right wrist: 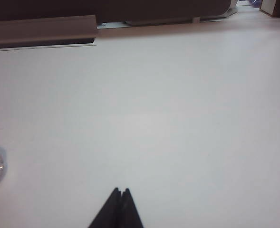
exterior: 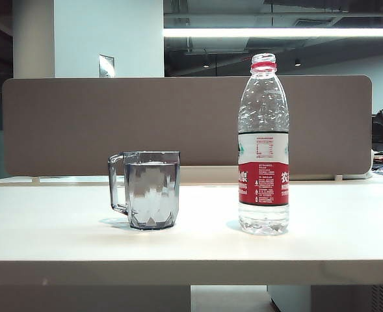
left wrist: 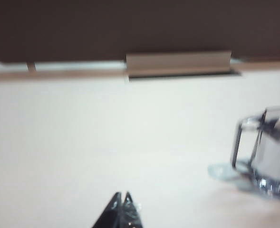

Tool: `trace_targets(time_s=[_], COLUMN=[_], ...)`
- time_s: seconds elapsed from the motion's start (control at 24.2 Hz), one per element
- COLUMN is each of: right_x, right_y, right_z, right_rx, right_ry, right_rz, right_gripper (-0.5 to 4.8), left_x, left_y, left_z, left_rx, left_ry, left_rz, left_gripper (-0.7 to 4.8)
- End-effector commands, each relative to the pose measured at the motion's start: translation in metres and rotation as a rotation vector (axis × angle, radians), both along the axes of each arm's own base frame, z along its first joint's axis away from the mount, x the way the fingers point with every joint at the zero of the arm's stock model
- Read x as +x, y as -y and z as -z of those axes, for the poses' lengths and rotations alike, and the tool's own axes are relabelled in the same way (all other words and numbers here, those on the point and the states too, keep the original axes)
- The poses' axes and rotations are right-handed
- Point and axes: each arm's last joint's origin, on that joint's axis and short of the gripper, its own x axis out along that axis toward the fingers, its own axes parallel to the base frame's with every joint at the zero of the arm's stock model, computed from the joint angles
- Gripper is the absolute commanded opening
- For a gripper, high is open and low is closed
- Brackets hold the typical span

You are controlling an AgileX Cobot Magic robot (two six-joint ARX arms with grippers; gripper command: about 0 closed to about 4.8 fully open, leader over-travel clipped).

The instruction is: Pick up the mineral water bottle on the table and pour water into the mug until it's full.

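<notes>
The mug (exterior: 151,189), at centre-left of the tabletop (exterior: 61,227), looked nearly full; the mineral water bottle (exterior: 263,146) stood uncapped at centre-right. Both the left end effector (left wrist: 120,202) and right end effector (right wrist: 120,194) were closed and empty, so pouring seemed done, with only a fill check left.

We see a smoky-grey faceted mug (exterior: 151,190), a clear bottle (exterior: 263,146) with red neck ring and white-and-red label, an off-white surface (exterior: 61,227), and black end effectors.
</notes>
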Motion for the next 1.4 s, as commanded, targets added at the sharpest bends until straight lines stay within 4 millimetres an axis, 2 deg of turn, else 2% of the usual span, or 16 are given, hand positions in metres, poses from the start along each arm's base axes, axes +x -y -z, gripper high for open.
trace_targets(time_s=[0.04, 0.16, 1.4], right_x=[0.0005, 0.0004, 0.0005], right_y=[-0.0001, -0.0001, 0.0], right_z=[0.0013, 0.0013, 0.0012], right_rx=[0.003, 0.003, 0.003], right_ry=[0.005, 0.005, 0.006], right_rz=[0.0, 0.0, 0.003], right_gripper=[0.13, 0.13, 0.13], left_x=[0.0004, -0.0004, -0.0003], left_y=[-0.0003, -0.0019, -0.0025], left_z=[0.0093, 0.0163, 0.0161], left_rx=[-0.013, -0.005, -0.011], left_ry=[-0.069, -0.141, -0.14], left_rz=[-0.011, -0.066, -0.074], left_gripper=[-0.05, -0.05, -0.05])
